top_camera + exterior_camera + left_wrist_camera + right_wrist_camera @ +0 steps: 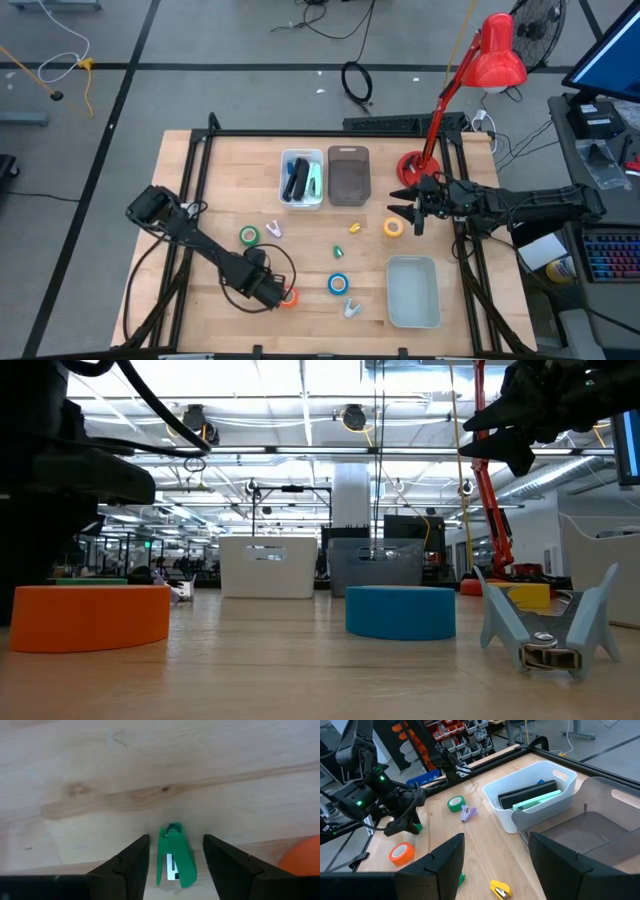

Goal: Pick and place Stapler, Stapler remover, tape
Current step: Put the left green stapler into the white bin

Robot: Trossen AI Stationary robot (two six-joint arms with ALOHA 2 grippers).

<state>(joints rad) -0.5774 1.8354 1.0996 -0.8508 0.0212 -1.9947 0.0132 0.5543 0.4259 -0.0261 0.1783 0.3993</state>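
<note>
A small green stapler (177,862) lies on the wooden table between the fingers of my left gripper (176,838), which points down near the front left, open, with a gap on each side. The orange tape (290,297) lies flat right beside it. Blue tape (338,284), green tape (248,236) and yellow tape (394,227) lie flat farther off. A grey staple remover (350,307) and a lilac one (273,229) rest on the table. My right gripper (405,205) hangs open above the table's right side.
A white bin (302,178) with a black and a mint stapler, and a grey bin (348,175), stand at the far middle. A pale tray (413,290) sits front right. A red lamp (440,110) stands far right. Small green (338,252) and yellow (354,228) staplers lie mid-table.
</note>
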